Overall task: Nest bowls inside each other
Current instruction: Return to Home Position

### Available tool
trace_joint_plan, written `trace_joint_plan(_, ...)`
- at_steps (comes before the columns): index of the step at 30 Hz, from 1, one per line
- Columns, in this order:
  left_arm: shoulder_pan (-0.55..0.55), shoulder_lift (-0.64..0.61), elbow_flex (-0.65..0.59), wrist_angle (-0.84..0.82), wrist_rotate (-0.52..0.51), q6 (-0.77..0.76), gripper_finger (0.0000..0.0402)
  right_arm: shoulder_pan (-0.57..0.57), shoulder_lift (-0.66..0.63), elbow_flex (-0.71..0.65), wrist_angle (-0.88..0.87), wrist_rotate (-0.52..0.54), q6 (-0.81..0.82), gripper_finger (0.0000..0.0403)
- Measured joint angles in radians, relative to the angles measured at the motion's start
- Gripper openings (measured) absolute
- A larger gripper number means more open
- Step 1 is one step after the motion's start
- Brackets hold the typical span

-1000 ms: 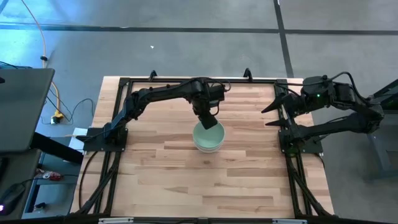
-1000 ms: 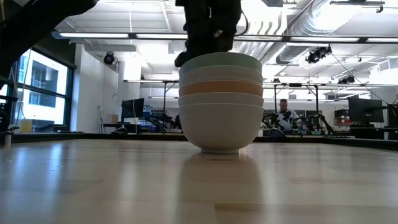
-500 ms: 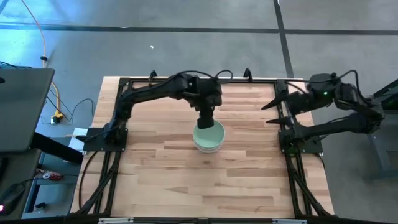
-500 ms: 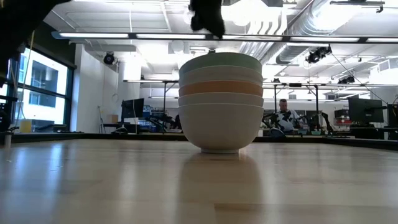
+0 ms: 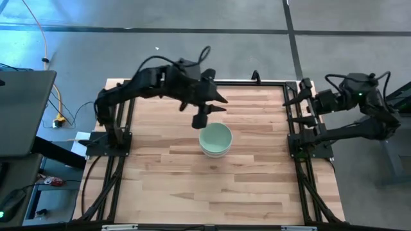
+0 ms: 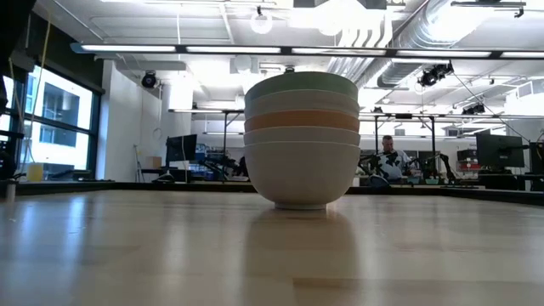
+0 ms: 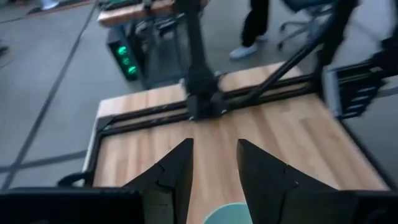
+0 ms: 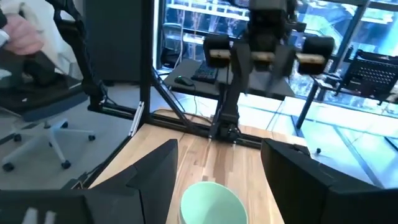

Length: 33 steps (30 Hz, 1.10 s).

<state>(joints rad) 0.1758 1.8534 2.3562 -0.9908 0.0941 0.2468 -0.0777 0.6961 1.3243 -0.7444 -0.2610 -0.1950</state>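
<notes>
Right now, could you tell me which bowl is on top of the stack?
The green bowl: its rim is highest, with the orange bowl two rims below and a white bowl at the bottom.

Left claw (image 7: pixel 214 144) hangs raised and parted; right claw (image 8: pixel 219 144), also parted, sits tucked back.

A lab: exposed ceiling ducts (image 6: pixel 429 38), desk monitors (image 6: pixel 497 151).

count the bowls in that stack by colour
white bowls: 3
orange bowl: 1
green bowl: 1
total: 5
</notes>
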Motion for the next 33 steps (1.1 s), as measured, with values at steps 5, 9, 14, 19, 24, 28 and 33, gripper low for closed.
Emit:
trace_joint_plan(5,0.006,-0.041,-0.006,-0.030,0.068,0.009,0.0113,0.000,-0.052,0.000,-0.075,0.058,0.058,0.0224)
trace_joint_plan(9,0.014,-0.083,-0.070,-0.060,0.087,0.001,0.0113,0.000,-0.091,0.000,-0.132,0.107,0.113,0.0224)
trace_joint_plan(14,0.023,-0.166,-0.250,-0.049,0.108,-0.034,0.0113,0.000,-0.140,-0.035,-0.157,0.148,0.163,0.0224)
trace_joint_plan(19,0.029,-0.274,-0.487,0.023,0.123,-0.093,0.0113,0.000,-0.235,-0.205,-0.154,0.164,0.230,0.0224)
trace_joint_plan(24,0.033,-0.436,-0.738,0.235,0.132,-0.163,0.0113,0.000,-0.363,-0.401,-0.018,0.165,0.311,0.0224)
trace_joint_plan(28,0.033,-0.585,-0.933,0.417,0.099,-0.218,0.0113,0.000,-0.466,-0.522,0.105,0.165,0.344,0.0224)
trace_joint_plan(33,0.033,-0.776,-1.160,0.598,-0.036,-0.287,0.0113,0.000,-0.570,-0.619,0.177,0.228,0.389,0.0224)
